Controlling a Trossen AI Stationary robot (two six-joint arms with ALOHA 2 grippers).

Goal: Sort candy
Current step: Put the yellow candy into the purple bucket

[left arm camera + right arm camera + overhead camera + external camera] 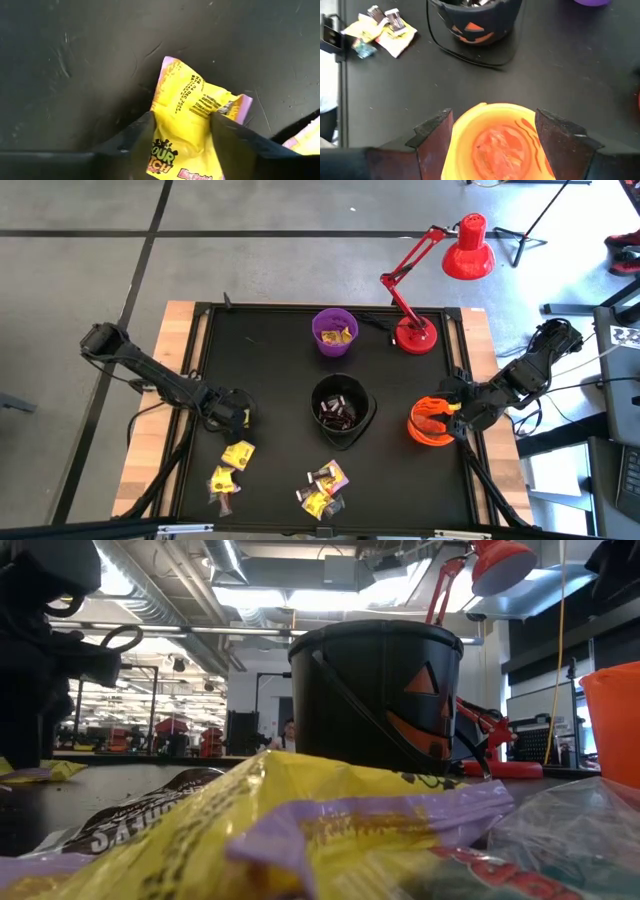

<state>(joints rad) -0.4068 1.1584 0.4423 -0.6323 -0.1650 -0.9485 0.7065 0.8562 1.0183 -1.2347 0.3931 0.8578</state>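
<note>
Fingers of the left gripper (182,137) stood apart around a yellow-and-purple wrapped candy (192,125); whether they pinched it we could not tell. We saw the right gripper (492,137) spread over the orange plastic bowl (495,145).

Candy (237,454) lies left of bucket (341,412).

- Lying loose on the black counter (270,380): yellow candy (238,453) near the front left, another piece (222,480) just below.
- Sitting clustered front centre: mixed yellow, purple pieces (324,485).
</note>
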